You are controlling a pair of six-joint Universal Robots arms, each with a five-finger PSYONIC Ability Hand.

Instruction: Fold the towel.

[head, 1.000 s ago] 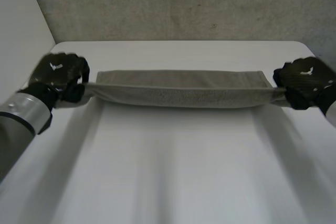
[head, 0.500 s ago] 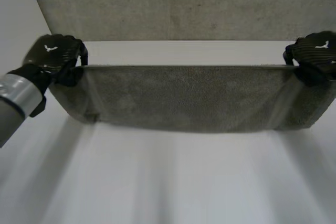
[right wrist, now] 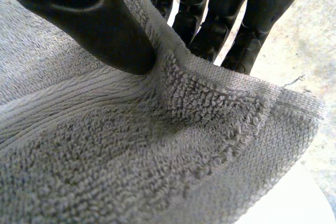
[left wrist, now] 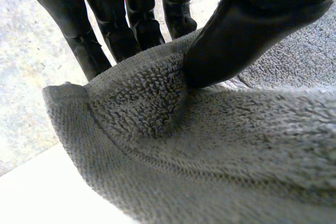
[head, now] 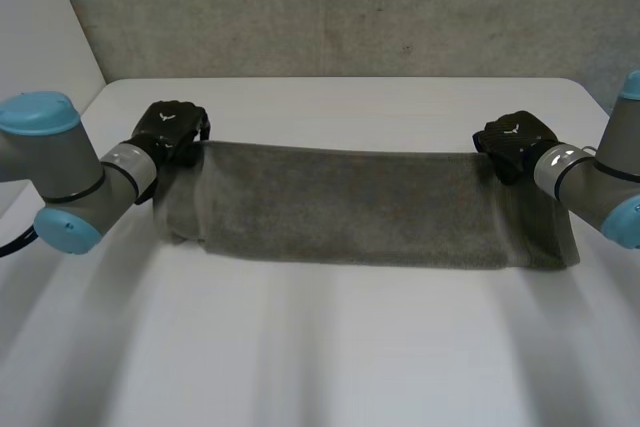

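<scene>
Lowers the just-raised towel point(head: 350, 209) toward the table point(head: 320, 347), corners pinched in left robot hand point(head: 170, 131) and right robot hand point(head: 514, 141); fold nearly laid.

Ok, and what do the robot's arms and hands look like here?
The left arm and right arm are grey and rounded, with light-blue caps on the joints and a silvery cuff at each wrist. The left hand and right hand are black, each with a small white mark on its back and thick fingers.
</scene>
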